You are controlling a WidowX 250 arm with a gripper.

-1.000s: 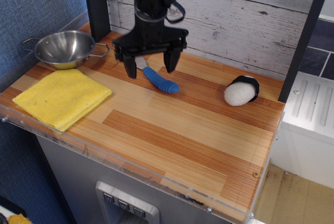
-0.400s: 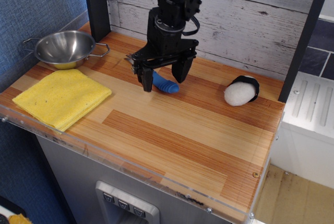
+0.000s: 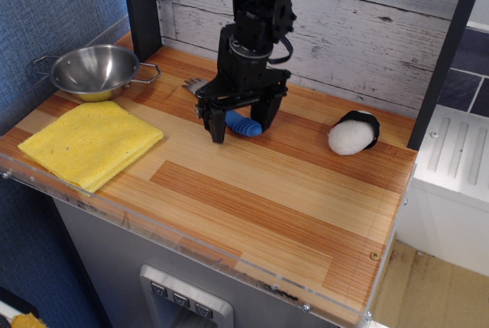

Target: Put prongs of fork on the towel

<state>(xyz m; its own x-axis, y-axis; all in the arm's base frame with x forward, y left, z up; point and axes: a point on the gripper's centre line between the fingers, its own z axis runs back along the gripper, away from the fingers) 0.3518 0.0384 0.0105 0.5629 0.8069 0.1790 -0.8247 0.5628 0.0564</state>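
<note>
The fork lies on the wooden counter near the back. Its ribbed blue handle [image 3: 243, 125] shows between my fingers and its silver prongs [image 3: 192, 84] point left toward the bowl. My gripper [image 3: 243, 125] is low over the handle, open, with one finger on each side of it; the jaws have not closed on it. The yellow towel [image 3: 90, 143] lies flat at the front left of the counter, well apart from the fork.
A round steel bowl [image 3: 95, 70] stands at the back left, just behind the towel. A white and black object [image 3: 353, 134] lies at the right. A dark post [image 3: 141, 7] stands at the back left, a plank wall behind.
My gripper has moved right and come down over the fork's blue handle, and its fingers have stayed open around it. The fork has stayed in place.
</note>
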